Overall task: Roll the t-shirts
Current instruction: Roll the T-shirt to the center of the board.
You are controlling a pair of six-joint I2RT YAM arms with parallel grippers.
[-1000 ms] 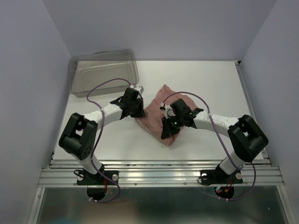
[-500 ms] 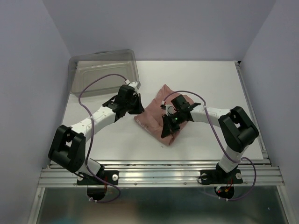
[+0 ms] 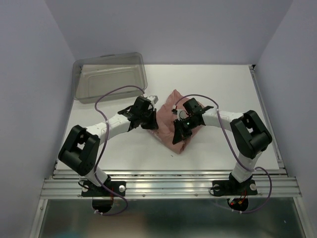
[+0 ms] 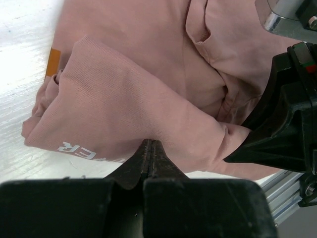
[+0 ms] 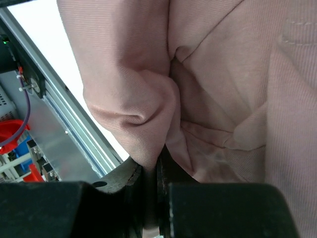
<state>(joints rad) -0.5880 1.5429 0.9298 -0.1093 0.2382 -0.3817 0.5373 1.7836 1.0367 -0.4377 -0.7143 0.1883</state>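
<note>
The dusty-pink t-shirt (image 3: 166,123) lies bunched in a loose, partly folded heap near the middle of the table (image 3: 223,84), a little toward the near edge, with one corner pointing toward the arms' bases. From the left wrist its cloth (image 4: 148,84) shows as a thick fold draped over flatter layers, with an orange patch (image 4: 53,61) of the chest print at the fold's left edge and white lettering (image 4: 77,151) along the lower hem. The left gripper (image 3: 151,120) sits at the heap's left side; in its own camera its jaws (image 4: 151,151) are pressed tightly together, and the hem of the draped fold meets their tip, so they appear clenched on a thin edge of the shirt. The right gripper (image 3: 179,133) sits on the heap's near right part, and its black body also shows at the right of the left wrist view, just beside the fold. From the right wrist, the fabric (image 5: 223,74) fills most of the picture and a gathered ridge of it runs down into the narrow slit between the jaws (image 5: 157,171), which are clamped on that pinch of cloth. Both arms reach inward from their bases, elbows out, with purple cables looping over them. A clear grey plastic bin (image 3: 110,77) stands at the table's far left corner, well apart from the shirt. An aluminium rail (image 3: 168,186) runs along the near edge.
</note>
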